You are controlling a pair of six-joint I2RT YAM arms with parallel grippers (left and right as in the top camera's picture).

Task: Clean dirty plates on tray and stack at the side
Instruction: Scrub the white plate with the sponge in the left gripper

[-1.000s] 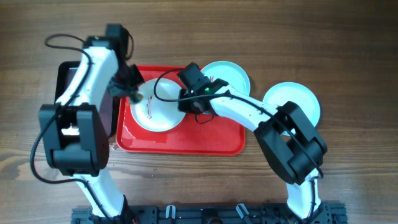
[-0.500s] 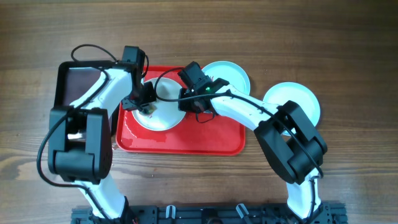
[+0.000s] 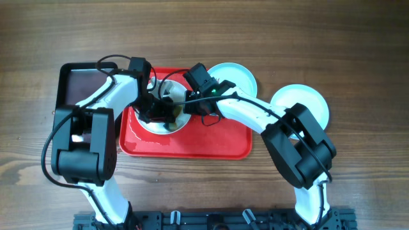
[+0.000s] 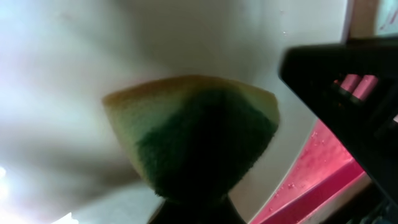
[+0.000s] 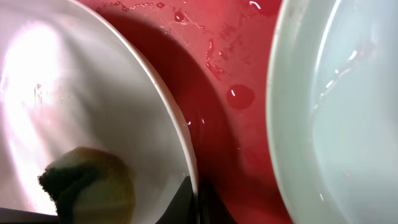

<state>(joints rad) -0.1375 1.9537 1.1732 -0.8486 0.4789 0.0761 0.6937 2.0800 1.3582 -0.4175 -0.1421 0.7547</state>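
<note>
A white plate [image 3: 148,119] lies on the red tray [image 3: 211,144], at its left side. My left gripper [image 3: 163,116] is over this plate, shut on a yellow and green sponge [image 4: 193,134] that presses against the plate's wet face [image 4: 74,56]. My right gripper [image 5: 194,202] is shut on the plate's right rim [image 5: 180,130], one finger on each side; the sponge [image 5: 87,183] shows inside the plate. A pale turquoise plate [image 3: 235,78] sits at the tray's far right corner, close beside my right gripper [image 3: 187,103]. A third pale plate [image 3: 303,105] rests on the table to the right.
A smaller black tray [image 3: 80,80] lies left of the red tray, under my left arm. Water drops lie on the red tray floor [image 5: 239,96] between the two plates. Wooden tabletop [image 3: 358,51] surrounds everything.
My left gripper has swept the sponge rightward from the white plate's left edge across its middle. The right gripper has kept its hold on the rim.
</note>
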